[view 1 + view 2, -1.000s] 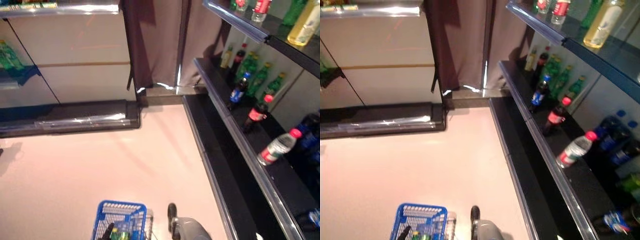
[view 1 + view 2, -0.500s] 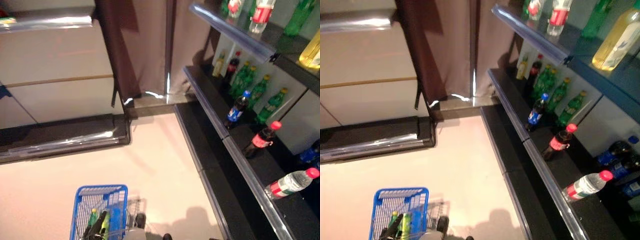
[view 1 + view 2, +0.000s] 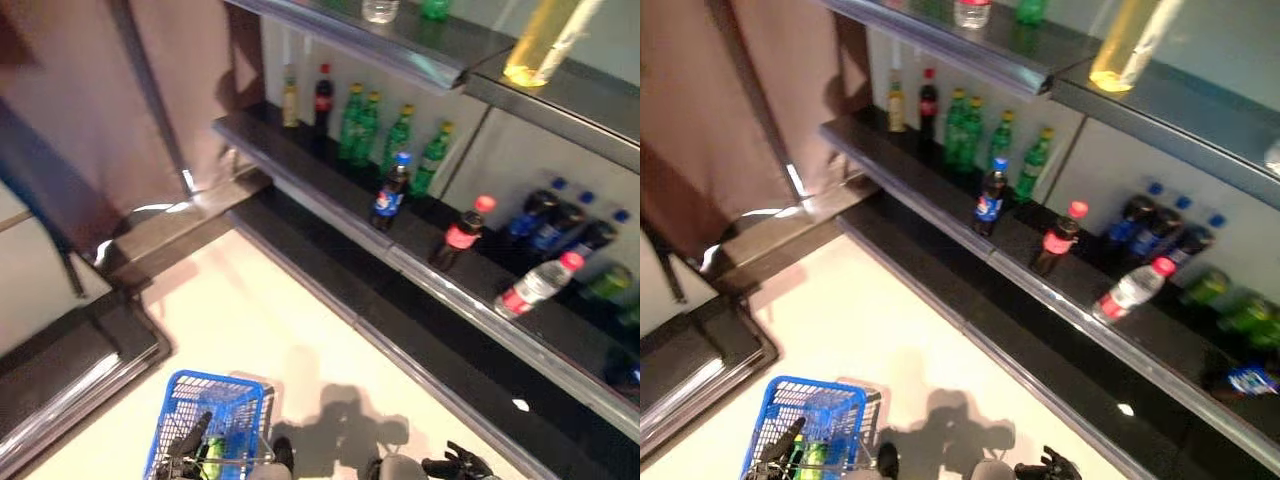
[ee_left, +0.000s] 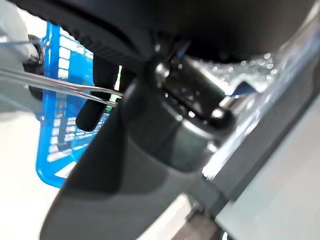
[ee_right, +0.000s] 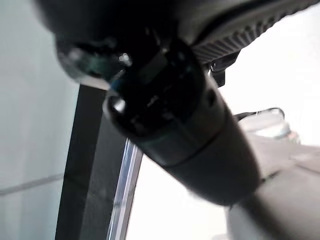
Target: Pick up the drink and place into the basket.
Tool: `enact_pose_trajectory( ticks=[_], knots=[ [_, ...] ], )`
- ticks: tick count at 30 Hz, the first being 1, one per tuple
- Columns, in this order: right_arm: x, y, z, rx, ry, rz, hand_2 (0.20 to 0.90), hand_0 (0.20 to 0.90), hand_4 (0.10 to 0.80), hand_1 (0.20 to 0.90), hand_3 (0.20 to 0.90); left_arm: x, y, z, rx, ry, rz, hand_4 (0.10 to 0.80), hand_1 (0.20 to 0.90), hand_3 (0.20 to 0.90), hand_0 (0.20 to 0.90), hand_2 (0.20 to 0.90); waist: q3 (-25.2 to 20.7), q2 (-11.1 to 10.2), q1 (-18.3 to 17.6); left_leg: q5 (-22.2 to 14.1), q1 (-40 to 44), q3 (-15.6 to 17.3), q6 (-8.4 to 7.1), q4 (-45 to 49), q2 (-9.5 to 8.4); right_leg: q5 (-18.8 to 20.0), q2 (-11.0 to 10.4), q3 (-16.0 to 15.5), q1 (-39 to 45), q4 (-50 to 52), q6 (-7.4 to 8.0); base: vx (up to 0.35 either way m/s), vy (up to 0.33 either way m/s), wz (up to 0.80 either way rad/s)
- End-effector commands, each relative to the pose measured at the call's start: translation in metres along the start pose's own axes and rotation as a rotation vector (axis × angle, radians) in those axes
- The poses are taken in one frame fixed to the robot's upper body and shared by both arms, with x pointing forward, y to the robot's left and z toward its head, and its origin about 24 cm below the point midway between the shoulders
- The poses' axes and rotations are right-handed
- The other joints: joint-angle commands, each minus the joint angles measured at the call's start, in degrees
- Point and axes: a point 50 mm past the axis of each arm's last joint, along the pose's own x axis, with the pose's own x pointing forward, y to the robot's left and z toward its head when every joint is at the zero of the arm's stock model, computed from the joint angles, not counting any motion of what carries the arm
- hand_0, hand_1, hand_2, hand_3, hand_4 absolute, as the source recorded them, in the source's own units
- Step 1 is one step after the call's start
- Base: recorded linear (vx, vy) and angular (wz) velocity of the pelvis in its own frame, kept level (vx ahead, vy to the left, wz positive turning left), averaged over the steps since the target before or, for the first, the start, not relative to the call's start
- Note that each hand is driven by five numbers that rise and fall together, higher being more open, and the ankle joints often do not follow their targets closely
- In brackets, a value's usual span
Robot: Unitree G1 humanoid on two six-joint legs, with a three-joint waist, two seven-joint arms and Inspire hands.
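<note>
Head views look down on a pale floor (image 3: 250,330) with a dark shelving unit running diagonally across the upper right.

Basket (image 3: 205,420): blue wire-mesh type, at the bottom edge of the view, left of centre, well apart from the shelving. The left hand (image 3: 190,445) shows as dark fingers at the basket's metal handle. In the left wrist view dark fingers (image 4: 95,107) lie across a thin metal handle bar (image 4: 60,87) with the blue mesh behind; they look curled round the bar, so the hand has hold of the basket handle.

A green-and-yellow drink (image 3: 212,452) already lies inside the basket, just beside the left hand. Its long axis seems to run roughly along the basket's length, pointing away from the robot; which end is the cap I cannot tell.

Right hand (image 3: 455,466): dark, at the bottom edge, right of the basket and near the base of the shelving. Fingers appear spread and loose, nothing in them. Its own wrist view shows only the wrist housing close up, no fingers.

Middle shelf (image 3: 330,205), upright bottles in order away from the basket: a row of green bottles (image 3: 375,125) at the back, a dark cola bottle with blue cap (image 3: 390,190), a dark cola bottle with red cap (image 3: 455,235). Beyond those, a clear water bottle with red cap (image 3: 535,285) stands upright. Dark bottles with blue caps (image 3: 555,220) stand behind it.

Upper shelf (image 3: 400,50): a yellow drink bottle (image 3: 545,40) standing upright.
</note>
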Motion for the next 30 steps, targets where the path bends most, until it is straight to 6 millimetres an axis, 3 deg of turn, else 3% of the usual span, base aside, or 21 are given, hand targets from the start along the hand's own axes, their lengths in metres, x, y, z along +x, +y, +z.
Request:
enact_pose_trajectory(
  ticks=[1,3,6,8,10,12,14,17,18,21,23,24,27,30],
  knots=[
    [0.002,0.03,0.017,-0.087,-0.071,0.116,0.9,0.9,0.8,0.9,0.9,0.002,0.004,0.03,-0.012,-0.135,-0.017,0.1,0.3,0.2,0.3,0.3,0.1,2.3,1.0,-5.9,-1.5,-7.0,-3.81,8.7,3.12,12.6,0.6,-4.1,1.9,-8.2,0.6,-0.003,-0.152,-1.38],
    [0.002,0.034,0.014,-0.114,-0.063,0.127,0.9,0.9,0.8,0.9,0.9,0.001,0.011,0.022,-0.053,-0.118,-0.009,0.1,0.3,0.2,0.3,0.3,-0.3,1.7,0.6,-5.4,-2.3,-6.3,-4.87,10.5,4.56,11.6,2.6,-3.4,3.6,-13.3,-0.72,0.019,-0.195,-1.18],
    [0.001,0.036,0.013,-0.161,-0.059,0.154,0.9,0.9,0.8,0.9,0.9,-0.001,0.015,0.014,-0.127,-0.103,0.005,0.1,0.3,0.2,0.3,0.3,0.0,0.7,0.6,-4.9,-4.4,-6.4,-5.8,18.0,5.92,12.0,3.6,-3.0,4.9,-16.0,-2.38,0.039,-0.194,-0.46],
    [0.001,0.04,0.016,-0.179,-0.069,0.172,0.9,0.9,0.8,0.9,0.9,-0.002,0.016,0.007,-0.169,-0.074,0.006,0.1,0.3,0.2,0.3,0.3,1.6,0.2,1.3,-1.1,-10.0,-9.3,-6.93,29.3,6.87,11.4,5.5,-1.8,6.3,-16.8,-4.52,0.031,-0.2,-0.25],
    [0.001,0.039,0.02,-0.214,-0.079,0.165,0.9,0.9,0.8,0.9,0.9,-0.003,0.013,-0.003,-0.172,-0.033,-0.003,0.1,0.3,0.2,0.3,0.3,3.1,0.5,1.9,-0.1,-12.7,-12.6,-7.06,28.5,6.69,10.5,6.5,-0.1,6.7,-16.3,-5.03,0.045,0.026,-0.29],
    [0.001,0.036,0.02,-0.221,-0.075,0.164,0.9,0.9,0.8,0.9,0.9,-0.005,0.017,-0.01,-0.164,-0.019,0.0,0.1,0.3,0.2,0.3,0.3,3.0,1.1,2.1,0.9,-11.9,-13.4,-6.99,20.6,7.27,10.5,6.8,0.6,6.4,-16.3,-4.21,0.13,0.184,-0.5],
    [0.0,0.027,0.015,-0.212,-0.073,0.161,0.9,0.9,0.8,0.9,0.9,-0.006,0.02,-0.015,-0.131,-0.009,0.018,0.1,0.3,0.2,0.3,0.3,3.2,1.9,2.8,7.0,-11.9,-15.1,-8.88,9.1,10.24,9.5,7.2,1.6,7.5,-16.7,-3.26,0.252,0.258,-0.65],
    [0.0,0.025,0.016,-0.193,-0.088,0.158,0.9,0.9,0.8,0.9,0.9,-0.006,0.022,-0.016,-0.094,-0.005,0.029,0.1,0.3,0.2,0.3,0.3,3.4,1.4,3.5,4.1,-12.3,-17.4,-8.4,8.5,9.34,8.9,5.9,2.0,7.8,-16.3,-2.56,0.166,0.217,-0.28],
    [0.001,0.027,0.018,-0.184,-0.099,0.155,0.9,0.9,0.8,0.9,0.9,-0.004,0.018,-0.011,-0.061,-0.014,0.018,0.1,0.3,0.2,0.3,0.3,3.4,1.4,3.6,1.9,-12.1,-17.9,-8.22,10.0,8.03,8.8,4.5,1.6,7.5,-15.2,-1.94,0.135,0.188,-0.15],
    [-0.001,0.031,0.02,-0.174,-0.133,0.171,0.9,0.9,0.8,0.9,0.9,-0.003,0.012,-0.004,-0.043,-0.033,-0.012,0.1,0.3,0.2,0.3,0.3,4.0,1.5,3.6,0.3,-12.6,-18.0,-8.17,12.5,6.89,9.1,2.9,1.3,7.8,-14.4,-1.25,0.128,0.161,-0.15],
    [-0.002,0.049,0.038,-0.237,-0.216,0.207,0.9,0.9,0.8,0.9,0.9,-0.001,-0.003,0.009,-0.044,-0.069,-0.06,0.1,0.3,0.2,0.3,0.3,4.8,1.7,4.2,-0.9,-12.9,-18.3,-7.45,13.4,5.42,10.4,0.5,1.4,7.5,-14.8,0.51,0.08,0.14,0.17],
    [-0.003,0.051,0.04,-0.244,-0.225,0.211,0.9,0.9,0.8,0.9,0.9,-0.001,-0.005,0.01,-0.044,-0.071,-0.065,0.1,0.3,0.2,0.3,0.3,4.9,1.6,4.3,-0.9,-13.0,-18.3,-7.43,13.4,5.33,10.5,0.4,1.4,7.5,-14.9,0.63,0.003,0.06,0.1],
    [-0.009,0.071,0.076,-0.291,-0.373,0.249,0.9,0.9,0.8,0.9,0.9,-0.003,-0.03,0.017,-0.021,-0.095,-0.148,0.1,0.3,0.2,0.3,0.3,6.2,1.1,5.0,-0.6,-14.1,-17.9,-7.61,13.1,5.21,12.3,-0.5,1.0,7.7,-17.9,1.6,-0.067,-0.04,0.02],
    [-0.019,0.083,0.099,-0.317,-0.477,0.276,0.9,0.9,0.8,0.9,0.9,-0.005,-0.04,0.019,-0.011,-0.1,-0.184,0.1,0.3,0.2,0.3,0.3,6.6,0.5,5.3,-0.2,-14.8,-17.8,-7.84,12.5,5.53,13.0,-0.3,0.7,8.4,-19.9,1.78,-0.049,-0.076,-0.04]
  ],
)
